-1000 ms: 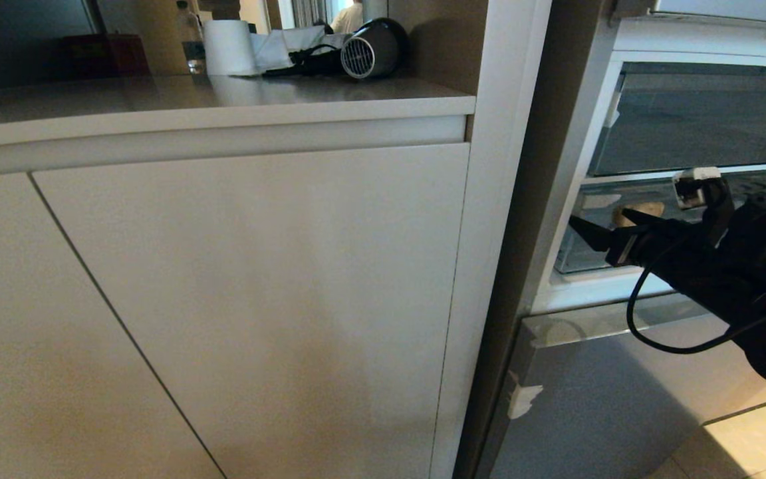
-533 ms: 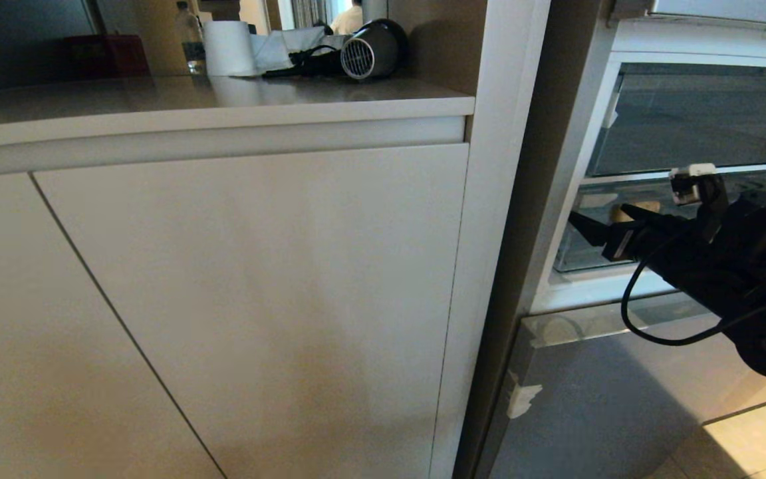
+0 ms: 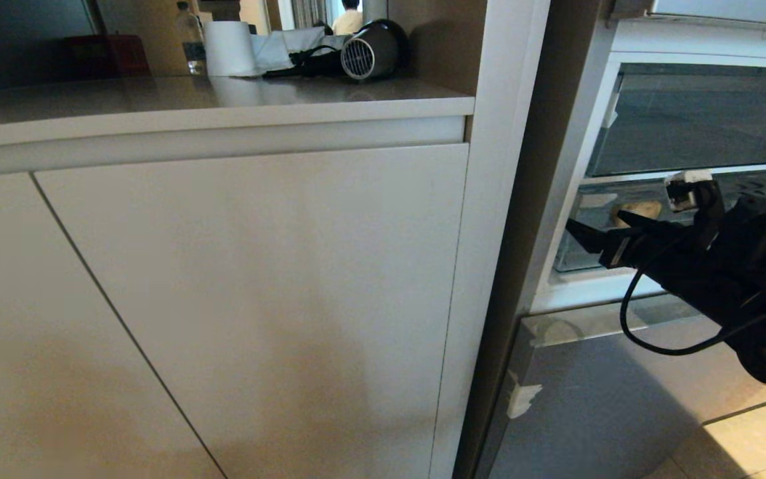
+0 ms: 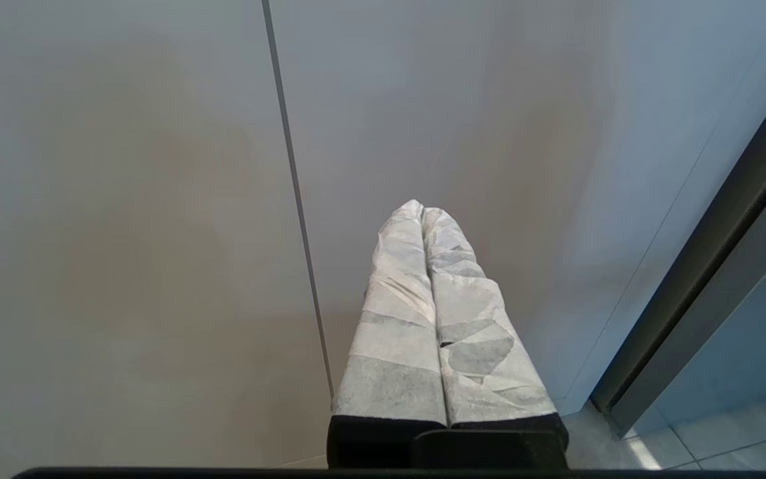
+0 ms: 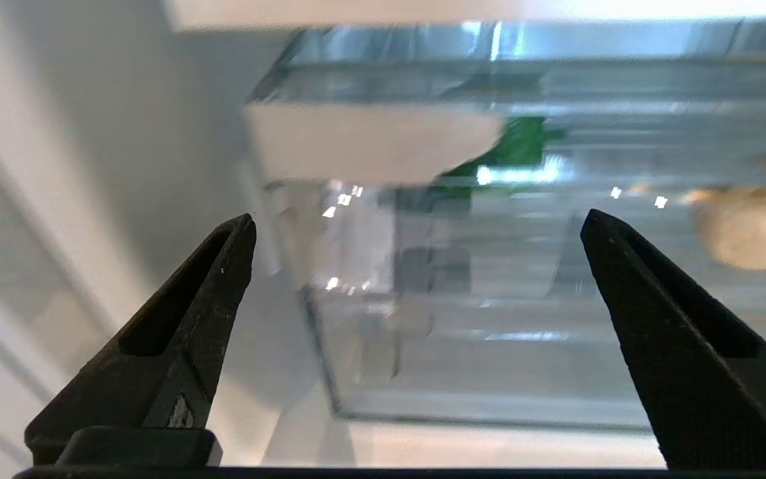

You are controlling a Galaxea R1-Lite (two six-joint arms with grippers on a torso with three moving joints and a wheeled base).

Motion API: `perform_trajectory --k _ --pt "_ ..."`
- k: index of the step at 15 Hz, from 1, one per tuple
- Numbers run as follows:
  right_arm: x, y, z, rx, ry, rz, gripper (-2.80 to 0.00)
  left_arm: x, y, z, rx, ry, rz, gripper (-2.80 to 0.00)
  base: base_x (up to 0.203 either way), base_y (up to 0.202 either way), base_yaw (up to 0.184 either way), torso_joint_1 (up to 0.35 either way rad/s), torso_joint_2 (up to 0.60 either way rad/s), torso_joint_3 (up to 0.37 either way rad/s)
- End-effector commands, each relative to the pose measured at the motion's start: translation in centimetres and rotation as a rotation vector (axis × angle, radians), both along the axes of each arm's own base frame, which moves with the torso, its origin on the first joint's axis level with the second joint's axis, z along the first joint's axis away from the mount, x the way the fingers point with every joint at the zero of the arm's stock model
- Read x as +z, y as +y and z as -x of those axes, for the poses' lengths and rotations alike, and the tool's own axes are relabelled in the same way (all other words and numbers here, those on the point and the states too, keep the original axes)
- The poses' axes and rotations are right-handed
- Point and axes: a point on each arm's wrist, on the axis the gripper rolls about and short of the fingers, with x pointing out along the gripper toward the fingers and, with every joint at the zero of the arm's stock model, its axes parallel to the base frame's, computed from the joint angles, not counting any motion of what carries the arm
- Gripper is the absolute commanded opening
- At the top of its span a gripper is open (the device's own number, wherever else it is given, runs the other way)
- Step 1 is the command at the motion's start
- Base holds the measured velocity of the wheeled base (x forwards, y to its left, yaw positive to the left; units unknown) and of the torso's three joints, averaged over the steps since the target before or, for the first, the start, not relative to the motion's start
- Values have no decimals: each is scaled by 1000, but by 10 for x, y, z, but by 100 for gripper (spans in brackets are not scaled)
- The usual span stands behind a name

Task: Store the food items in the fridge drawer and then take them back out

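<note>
Right gripper (image 3: 606, 233): shifted slightly toward the left of the head view and a little downward over the last second; its black fingertips now sit lower against the clear front of the fridge drawer (image 3: 579, 256).

Potato (image 3: 636, 209): more of its tan top shows above the upper finger than before, as the finger overlaps it less.

Right arm cable loop (image 3: 649, 332): hangs further left than earlier, following the wrist.

Person in the far background (image 3: 350, 16): has shifted position a little beyond the hair dryer (image 3: 370, 50).

head high, right wrist close (drawer (image 5: 489, 372) shared)
</note>
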Motion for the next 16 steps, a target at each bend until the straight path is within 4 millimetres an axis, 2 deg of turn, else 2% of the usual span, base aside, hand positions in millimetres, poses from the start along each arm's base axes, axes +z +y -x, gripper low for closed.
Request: perform_trajectory --k 1,10,11,16 --pt "2 4 3 -1 -8 3 0 -3 0 -1 0 10 0 -280 0 0 0 0 0 0" --pt "-1 3 -2 -14 -5 3 0 -3 0 -1 0 10 0 -280 0 0 0 0 0 0" --pt "0 4 -3 -14 -6 3 -280 -3 0 -1 0 10 0 -280 0 0 0 0 0 0" --pt "-1 5 -2 -10 -3 3 -280 -3 0 -1 0 10 0 -280 0 0 0 0 0 0"
